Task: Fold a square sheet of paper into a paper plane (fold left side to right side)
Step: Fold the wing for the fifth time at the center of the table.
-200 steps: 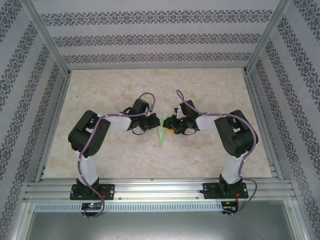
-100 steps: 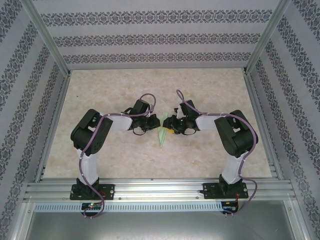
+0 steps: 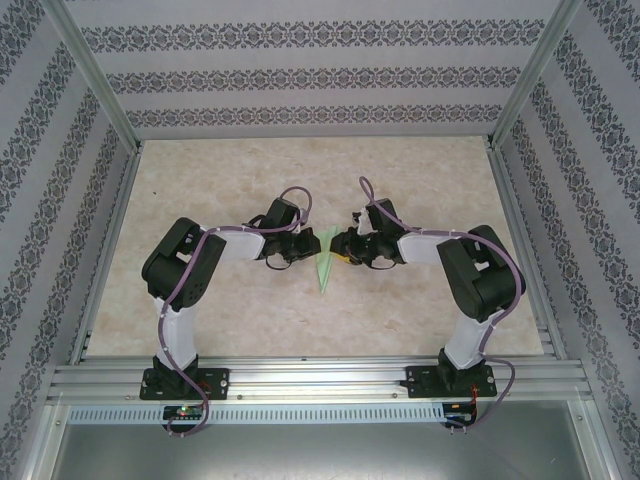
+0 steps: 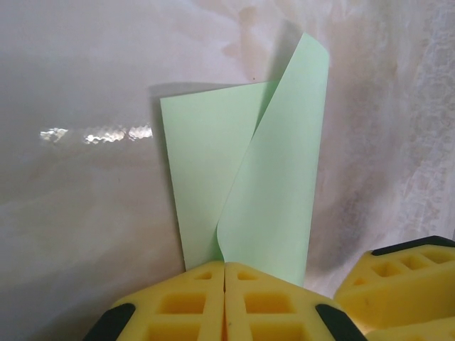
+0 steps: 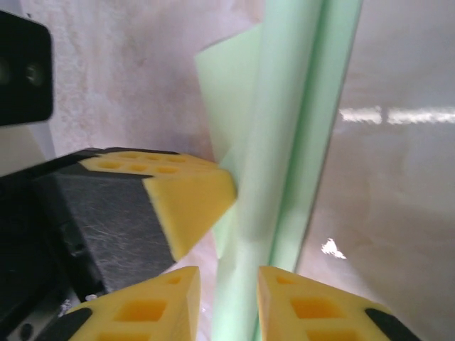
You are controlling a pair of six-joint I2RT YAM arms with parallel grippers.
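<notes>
Tabletop (image 3: 420,180): left hand (image 4: 225,273), right hand (image 5: 227,273) meet at paper (image 4: 206,163).

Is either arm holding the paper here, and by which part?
Left fingers are shut at one edge of the paper; pinching or pressing, unclear. Right fingers straddle its raised fold, apart.

Tabletop (image 3: 250,310): pale beige with a faint marbled pattern, and glossy enough to catch a streak of light in the left wrist view.
Near edge: a metal rail (image 3: 320,378) runs along it from side to side.
Lying on it: one piece of pale green paper (image 3: 324,268), near the middle.
Paper's outline: narrow and folded, with its pointed end toward the near edge.
Paper's contact: the lower layer lies flat on the surface, while one side curls up off it and folds loosely over that layer.
</notes>
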